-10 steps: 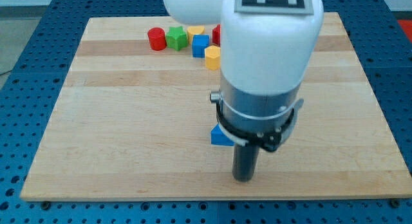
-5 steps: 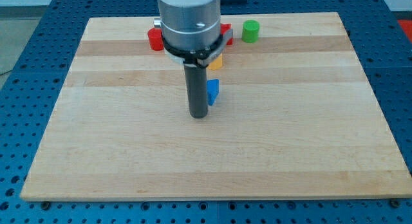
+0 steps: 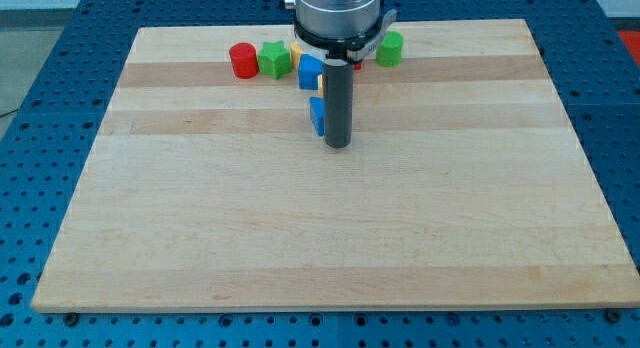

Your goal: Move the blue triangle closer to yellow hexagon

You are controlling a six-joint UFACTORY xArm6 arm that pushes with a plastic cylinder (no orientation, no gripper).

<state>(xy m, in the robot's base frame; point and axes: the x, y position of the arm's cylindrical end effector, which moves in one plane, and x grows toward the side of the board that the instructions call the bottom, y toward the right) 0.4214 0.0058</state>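
A wooden board [image 3: 200, 208] lies on a blue perforated table, seen from above and in front. The arm ends in a straight dark rod with nothing on it that could spread, press together or pinch; it only pushes. My tip [image 3: 338, 145] rests on the board just to the view's right of the blue triangle [image 3: 317, 117], touching or nearly touching its side. The blue triangle, the task's thing, sits just below the row of blocks at the view's top. Judging by this, the tip stands beside the triangle so it can nudge the block toward the yellow hexagon [image 3: 324, 82], of which only a yellow sliver shows left of the rod, directly above the triangle and near it. Counting from the blue triangle: one blue cube [image 3: 310, 70] just above it; one green block [image 3: 274, 60], shape uncertain, above and to the left; one red cylinder [image 3: 243, 60] farther left; one green cylinder [image 3: 390, 48] above and to the right, beyond the rod. A second bit of yellow and a bit of red peek out beside the rod, too hidden to name. The triangle seems close to its goal already.
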